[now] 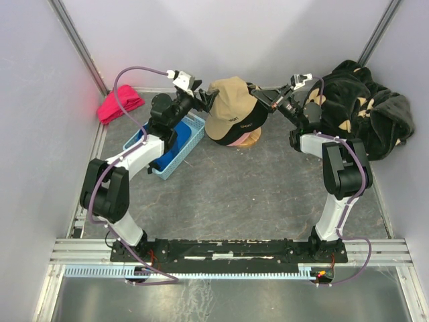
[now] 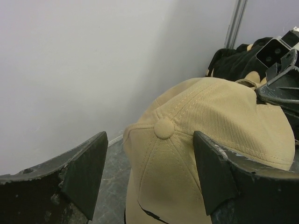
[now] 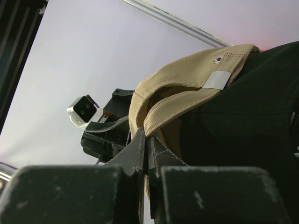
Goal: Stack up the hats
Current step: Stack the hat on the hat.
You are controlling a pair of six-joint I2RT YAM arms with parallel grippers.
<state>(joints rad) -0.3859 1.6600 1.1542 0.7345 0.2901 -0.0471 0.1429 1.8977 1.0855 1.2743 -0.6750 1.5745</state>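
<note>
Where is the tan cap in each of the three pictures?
Top view: the tan cap is at the back middle, on top of the other caps.
Left wrist view: it fills the lower middle and right, inside the open left gripper.
Right wrist view: its edge crosses the upper middle, pinched by the right gripper.
Shared landmark: the right gripper, seen in all three.

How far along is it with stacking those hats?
Mostly done, it seems: a black hat already sits on a pink hat. In hand: the tan hat lies on top, its rim pinched by the right fingers, with the left fingers open beside its crown. Left: letting go. Whether the blue basket holds another hat, the left arm hides.
</note>
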